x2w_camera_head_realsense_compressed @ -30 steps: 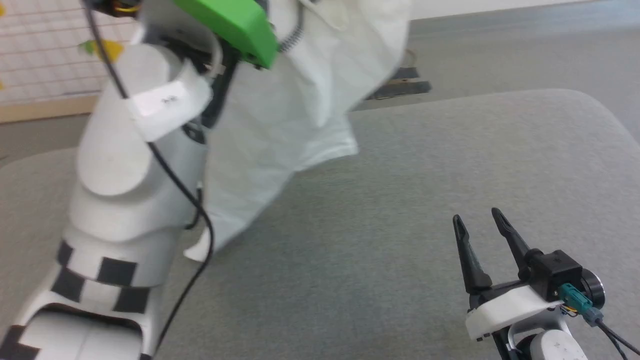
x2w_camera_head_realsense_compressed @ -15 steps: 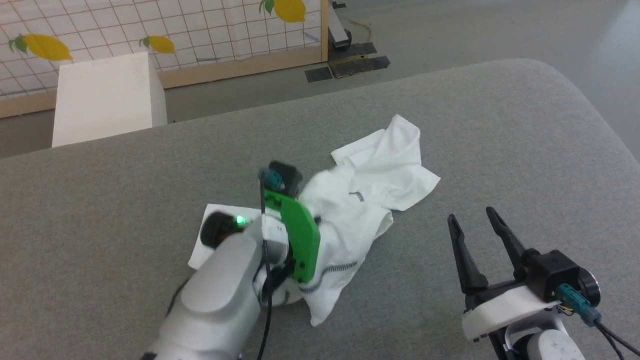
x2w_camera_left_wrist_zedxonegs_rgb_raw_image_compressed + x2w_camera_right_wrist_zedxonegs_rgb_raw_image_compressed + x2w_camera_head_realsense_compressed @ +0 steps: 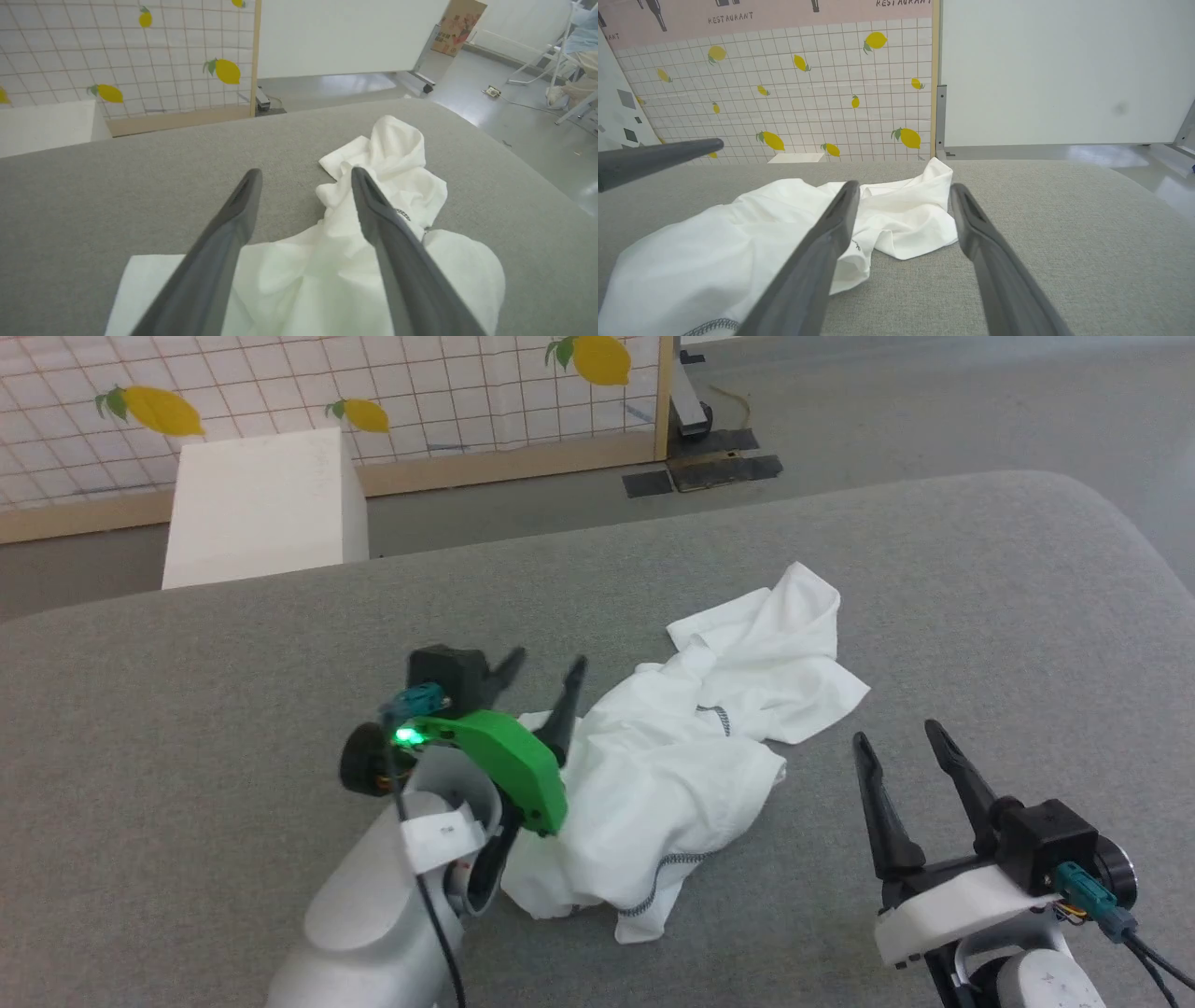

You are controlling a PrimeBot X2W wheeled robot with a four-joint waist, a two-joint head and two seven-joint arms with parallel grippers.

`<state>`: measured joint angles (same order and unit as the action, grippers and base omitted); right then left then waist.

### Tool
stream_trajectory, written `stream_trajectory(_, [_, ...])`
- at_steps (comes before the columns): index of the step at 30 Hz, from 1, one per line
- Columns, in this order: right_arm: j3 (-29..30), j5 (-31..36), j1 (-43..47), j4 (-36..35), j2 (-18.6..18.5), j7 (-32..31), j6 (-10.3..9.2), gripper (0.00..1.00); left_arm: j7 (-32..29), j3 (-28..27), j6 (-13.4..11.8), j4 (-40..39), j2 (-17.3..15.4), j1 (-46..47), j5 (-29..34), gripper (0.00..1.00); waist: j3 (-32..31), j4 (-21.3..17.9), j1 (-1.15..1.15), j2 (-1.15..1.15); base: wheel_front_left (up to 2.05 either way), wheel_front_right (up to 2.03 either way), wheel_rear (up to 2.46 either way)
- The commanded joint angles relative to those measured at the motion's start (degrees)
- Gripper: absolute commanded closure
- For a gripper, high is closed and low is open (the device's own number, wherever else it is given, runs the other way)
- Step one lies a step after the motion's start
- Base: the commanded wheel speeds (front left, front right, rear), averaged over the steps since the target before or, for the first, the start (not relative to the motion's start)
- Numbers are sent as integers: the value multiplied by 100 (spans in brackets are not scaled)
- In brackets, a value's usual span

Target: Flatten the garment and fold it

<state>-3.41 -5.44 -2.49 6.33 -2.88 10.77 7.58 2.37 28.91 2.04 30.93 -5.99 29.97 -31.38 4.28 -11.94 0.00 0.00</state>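
garment: white shirt, garment (image 3: 681, 775) lies crumpled in a heap around mid table (image 3: 980, 616) on the grey padding. Not flattened, no fold started. Dark zigzag stitching (image 3: 661, 877) shows on the near hem.
long axis: in the head view the heap runs from near-left, by the left wrist, to far-right, ending in a loose flap (image 3: 794, 635).
left gripper: left gripper (image 3: 547, 663) has its fingers spread wide with nothing between them. It hangs over the left end of the heap, fingers pointing away from the robot, with cloth under it and to its right. Can't tell if a finger touches cloth.
right gripper: right gripper (image 3: 896, 735) has its fingers wide apart and is empty. It sits low at the near right; the garment lies ahead and to its left, near but apart.
nearer arm: left, judged, since it is over the cloth.
key relation: a flat patch (image 3: 140, 280) sits below the left finger in the left wrist view, with the bulk bunched to its right. Judged: the left arm takes an edge at this end, the right arm takes the far flap, and they pull along the long axis.
writing: "RESTAURANT" (image 3: 731, 18) on a pink band above the lemon tiles (image 3: 784, 116). The dark mark (image 3: 402, 213) on the garment is too small to read. The cardboard box (image 3: 455, 25) has print, unreadable.
other: white box (image 3: 261, 504) stands beyond the table, well apart from the garment.
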Motion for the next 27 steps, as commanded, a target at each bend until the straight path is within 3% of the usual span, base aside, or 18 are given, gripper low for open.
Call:
stream_trajectory(1, [15,38,20,-41,1,-17,-9,0,357,-116,-130,-150,-155,-163,124,0,-72,176,0,0,0,0,0])
stream_trajectory(4, [66,65,65,-94,1,-57,-9,0,1039,-378,-399,-573,-405,-419,304,0,-117,323,0,0,0,0,0])
stream_trajectory(10, [144,106,99,-202,1,-129,-9,0,1258,-1147,-701,-1625,-711,-1225,510,0,-165,541,0,0,0,0,0])
stream_trajectory(17, [184,132,119,-261,1,-200,-9,0,1261,-1923,-576,-2355,-728,-2184,893,0,-183,737,0,0,0,0,0])
stream_trajectory(27, [137,171,181,-298,1,-274,-9,0,1262,-2469,-233,-2417,-329,-2774,1296,0,-213,853,0,0,0,0,0])
